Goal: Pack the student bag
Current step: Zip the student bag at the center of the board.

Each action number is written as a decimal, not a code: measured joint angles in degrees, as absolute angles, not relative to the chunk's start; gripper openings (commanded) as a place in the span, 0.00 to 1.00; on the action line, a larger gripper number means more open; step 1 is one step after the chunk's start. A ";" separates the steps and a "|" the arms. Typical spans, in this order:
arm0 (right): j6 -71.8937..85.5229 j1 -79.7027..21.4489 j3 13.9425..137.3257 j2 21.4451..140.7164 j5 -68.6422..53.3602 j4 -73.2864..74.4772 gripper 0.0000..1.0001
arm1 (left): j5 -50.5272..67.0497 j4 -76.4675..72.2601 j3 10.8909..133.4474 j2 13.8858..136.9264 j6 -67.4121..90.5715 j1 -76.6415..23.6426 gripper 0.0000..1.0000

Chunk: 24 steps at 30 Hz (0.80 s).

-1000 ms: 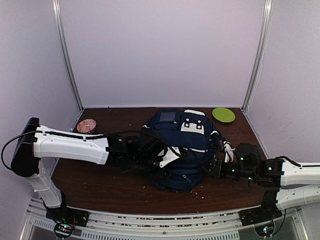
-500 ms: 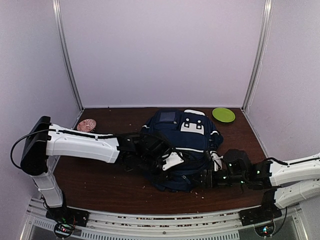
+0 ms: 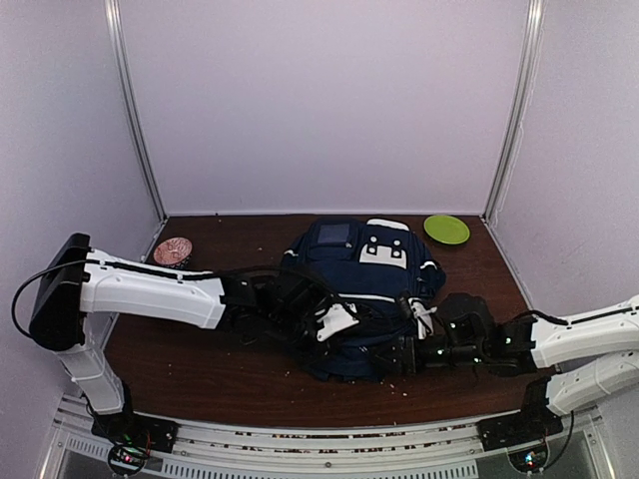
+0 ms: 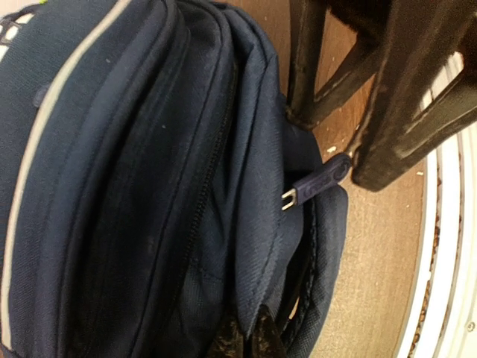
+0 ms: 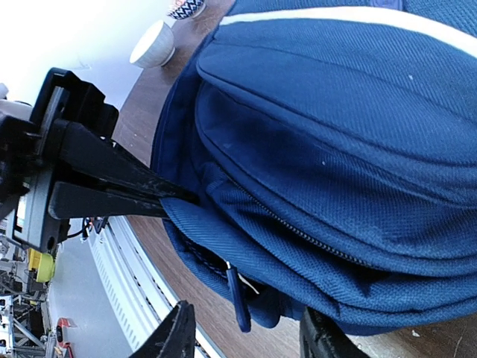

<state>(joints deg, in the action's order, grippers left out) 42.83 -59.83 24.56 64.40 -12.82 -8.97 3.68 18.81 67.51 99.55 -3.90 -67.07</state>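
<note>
And there was the student bag [image 3: 364,274], lying flat in the middle of the table [image 3: 200,369], a touch toward the right edge, white buckle patches and light-blue label facing up at its far end. One bag only, and what it held could not be told: the wrist cameras caught only navy fabric, white stripes and zip lines.

One green plate [image 3: 446,229] sat in the far right corner, well apart from the bag. One pinkish patterned bowl [image 3: 173,250] sat near the far left corner, its inside too small to read. The right wrist view showed a pale bowl [image 5: 153,46] beyond the bag, and a zigzag-patterned piece [image 5: 186,7] clipped by the top of the frame. Whether either was that same bowl, no telling. Pale specks [image 3: 404,384] dotted the wood along the near edge.

Two arms were in, both working the bag's near end. The left gripper [image 5: 175,200] was pressed together, pinching a fold of navy fabric at the bag's near rim. The right gripper [image 5: 250,332] stood spread, fingers parted on either side of one dark zip pull [image 5: 237,298], which hung between them, ungripped. From the left wrist, that pull's end lay right against one of the right gripper's dark fingers [image 4: 402,97]. True contact or just beside, the view did not settle.
</note>
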 measured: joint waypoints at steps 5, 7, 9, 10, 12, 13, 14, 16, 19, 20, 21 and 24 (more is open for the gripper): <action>42.78 -59.99 25.15 62.15 -12.64 -9.26 0.53 | 3.14 16.73 65.08 94.98 -2.92 -66.94 0.00; 42.74 -60.03 25.17 60.55 -12.60 -9.28 0.53 | 3.14 16.29 64.60 93.73 -2.44 -66.72 0.00; 42.59 -60.03 25.39 59.31 -12.58 -9.21 0.53 | 3.18 16.16 64.38 93.19 -2.00 -66.57 0.00; 42.52 -60.03 25.71 58.98 -12.58 -9.17 0.51 | 3.20 16.14 64.38 93.10 -1.85 -66.52 0.00; 42.15 -60.05 26.87 58.94 -12.58 -8.88 0.50 | 3.22 16.12 64.38 93.10 -1.58 -66.52 0.00; 42.02 -60.10 27.40 59.07 -12.58 -8.73 0.49 | 3.22 16.12 64.38 93.10 -1.50 -66.52 0.00; 41.91 -60.14 28.03 59.31 -12.58 -8.47 0.48 | 3.22 16.12 64.38 93.10 -1.39 -66.52 0.00; 41.69 -60.23 29.28 60.23 -12.45 -8.21 0.48 | 3.22 16.14 64.38 93.10 -1.30 -66.52 0.00; 41.63 -60.49 30.76 62.08 -11.53 -6.92 0.48 | 3.22 16.12 64.38 93.10 -1.15 -66.52 0.00; 41.65 -60.53 30.92 62.70 -11.22 -6.57 0.48 | 3.22 16.12 64.38 93.10 -1.13 -66.52 0.00; 41.65 -60.58 30.92 63.11 -10.94 -6.13 0.48 | 3.22 16.12 64.38 93.10 -1.10 -66.52 0.00; 41.67 -60.66 30.92 64.51 -10.15 -4.54 0.47 | 3.20 16.14 64.38 93.10 -1.08 -66.52 0.00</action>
<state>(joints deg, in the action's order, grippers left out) 41.67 -60.66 30.92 64.51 -10.15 -4.54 3.20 16.14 64.38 93.10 -1.08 -66.52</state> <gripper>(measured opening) 0.474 0.049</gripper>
